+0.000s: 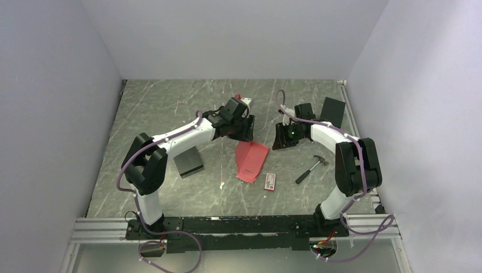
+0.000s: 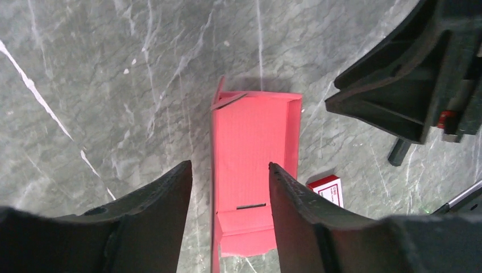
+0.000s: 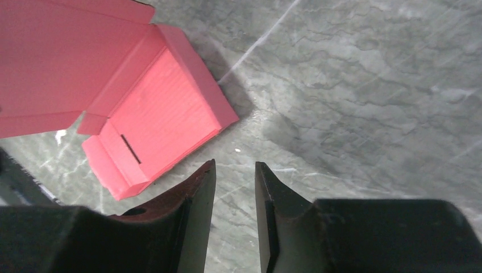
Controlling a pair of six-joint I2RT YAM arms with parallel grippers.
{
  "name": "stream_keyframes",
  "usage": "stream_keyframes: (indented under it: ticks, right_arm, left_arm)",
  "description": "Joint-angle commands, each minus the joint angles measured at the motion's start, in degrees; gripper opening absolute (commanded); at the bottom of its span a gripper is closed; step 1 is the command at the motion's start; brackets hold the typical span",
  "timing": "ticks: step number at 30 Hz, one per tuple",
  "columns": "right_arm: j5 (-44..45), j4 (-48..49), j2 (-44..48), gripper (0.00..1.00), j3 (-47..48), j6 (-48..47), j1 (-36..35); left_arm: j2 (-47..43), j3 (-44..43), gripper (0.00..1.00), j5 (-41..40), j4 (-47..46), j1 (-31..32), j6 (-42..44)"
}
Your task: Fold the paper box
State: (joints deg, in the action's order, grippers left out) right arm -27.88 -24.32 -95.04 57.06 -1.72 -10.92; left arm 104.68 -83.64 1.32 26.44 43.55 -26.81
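The pink box point(image 1: 250, 161) lies on the grey worktop point(image 1: 170, 108), mid-way between the two arms. It is partly folded: its long walls are raised, the lid panel is open, and a slot is cut near one end.

To fold it well, steady the base with one gripper while the other turns a flap along its crease. Push close to the fold, since thin card probably buckles.

Your left gripper point(image 2: 228, 166) hangs above the box with its fingers spread wide and the box showing between them, nothing grasped. Your right gripper point(image 3: 235, 165) hovers just beside the box over bare worktop, fingers slightly parted and empty.
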Motion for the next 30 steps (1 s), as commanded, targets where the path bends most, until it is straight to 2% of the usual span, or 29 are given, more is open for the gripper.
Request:
stream_keyframes:
  ticks: [1,5,10,15,22,30]
  right_arm:
    - [-8.8,0.2,1.5,0.37,-0.3,4.9,0.6]
    - [-11.0,0.4,-0.2,0.42,-0.8,6.8,0.4]
    - [-11.0,1.5,-2.6,0.41,-1.8,8.7,-1.7]
    - [-9.5,2.4,-2.9,0.38,-1.8,10.3,-3.5]
    - [-6.1,2.9,-3.4,0.29,-1.3,11.0,-5.3]
    - [-3.7,2.0,-4.8,0.27,0.2,9.9,-6.9]
  left_arm:
    - [-3.5,2.9,0.60,4.0,-5.1,-1.5,-1.9]
    - [-2.3,3.0,0.63,5.5,-3.4,-1.5,-2.0]
    - [-0.9,5.3,0.61,8.4,-6.8,-1.5,-3.1]
    - [1.9,3.6,0.50,11.1,-6.7,-1.2,-3.9]
    - [5.1,2.4,0.29,14.4,-6.7,-0.4,-4.5]
    - [8.4,0.8,0.24,16.9,-6.9,0.3,-4.6]
